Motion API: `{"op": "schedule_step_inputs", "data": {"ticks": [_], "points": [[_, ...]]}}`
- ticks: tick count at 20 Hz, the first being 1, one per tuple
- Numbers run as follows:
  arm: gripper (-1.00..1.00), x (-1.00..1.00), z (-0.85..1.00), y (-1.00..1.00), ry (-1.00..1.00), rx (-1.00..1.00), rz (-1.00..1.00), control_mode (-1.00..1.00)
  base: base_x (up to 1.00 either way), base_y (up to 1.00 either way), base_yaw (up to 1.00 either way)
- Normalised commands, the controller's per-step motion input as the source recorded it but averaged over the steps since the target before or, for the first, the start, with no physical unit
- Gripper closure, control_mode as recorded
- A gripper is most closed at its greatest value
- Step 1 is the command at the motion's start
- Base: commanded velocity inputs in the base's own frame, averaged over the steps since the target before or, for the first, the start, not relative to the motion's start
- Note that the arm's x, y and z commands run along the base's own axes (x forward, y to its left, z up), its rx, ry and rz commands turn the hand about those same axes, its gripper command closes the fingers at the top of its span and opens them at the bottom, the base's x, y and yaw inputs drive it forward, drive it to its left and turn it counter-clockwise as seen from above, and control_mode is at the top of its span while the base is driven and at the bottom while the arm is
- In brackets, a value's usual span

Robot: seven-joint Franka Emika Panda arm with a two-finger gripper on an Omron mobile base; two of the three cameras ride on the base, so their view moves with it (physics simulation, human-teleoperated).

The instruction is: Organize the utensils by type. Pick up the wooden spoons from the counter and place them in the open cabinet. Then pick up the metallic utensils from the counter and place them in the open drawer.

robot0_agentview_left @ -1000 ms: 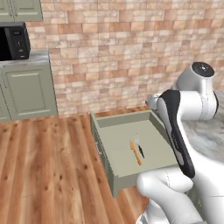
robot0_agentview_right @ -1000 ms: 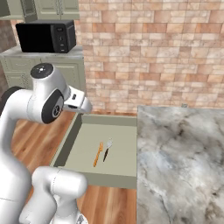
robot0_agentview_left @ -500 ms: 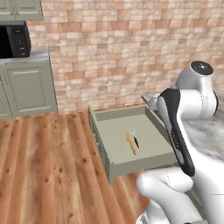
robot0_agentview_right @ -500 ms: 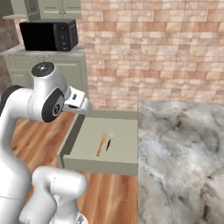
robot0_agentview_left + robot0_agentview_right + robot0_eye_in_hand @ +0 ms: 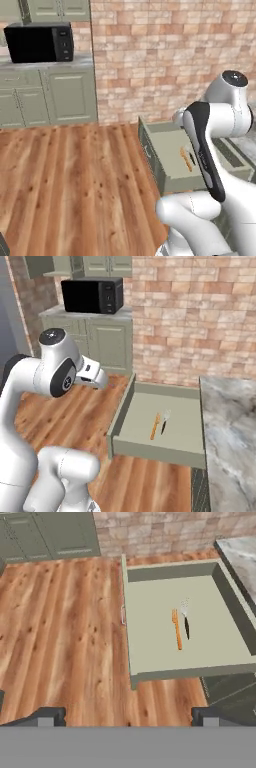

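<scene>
The sage-green drawer (image 5: 172,673) stands pulled out over the wood floor, also seen in the right base view as the drawer (image 5: 155,447) and in the left base view as the drawer (image 5: 159,165). Inside it lie a slim orange-tan wooden spoon (image 5: 176,630) and, right beside it, a metallic utensil (image 5: 185,619) with a silvery head and dark handle. Both show again as the spoon (image 5: 155,426) and the utensil (image 5: 164,422). My gripper (image 5: 129,716) hovers open and empty above the floor, short of the drawer's front. The marbled counter (image 5: 230,421) runs along the drawer's right.
A black microwave (image 5: 92,295) sits on a far counter over sage-green base cabinets (image 5: 65,95). Wall cabinets (image 5: 55,9) hang above it; I cannot tell if one is open. A brick wall (image 5: 200,316) backs the room. Wood floor (image 5: 60,637) stretches left of the drawer.
The whole picture has shifted in both base views, so the base has driven; the drawer now sits further off, with more floor and the microwave wall in view. The gripper stays open.
</scene>
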Motion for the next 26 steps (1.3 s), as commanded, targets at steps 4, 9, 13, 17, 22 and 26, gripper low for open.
{"op": "schedule_step_inputs", "data": {"ticks": [4,9,13,17,22,26], "points": [[-1.0,0.0,0.0,0.0,0.0,0.0,0.0,1.0,-0.27,0.69,0.56],[-1.0,0.0,0.0,0.0,0.0,0.0,0.0,1.0,-0.1,0.51,0.6],[-1.0,0.0,0.0,0.0,0.0,0.0,0.0,1.0,0.0,0.54,0.66],[-1.0,0.0,0.0,0.0,0.0,0.0,0.0,1.0,0.0,0.35,0.69],[-1.0,0.0,0.0,0.0,0.0,0.0,0.0,1.0,0.0,0.16,0.67],[-1.0,0.0,0.0,0.0,0.0,0.0,0.0,1.0,0.18,0.08,0.66]]}}
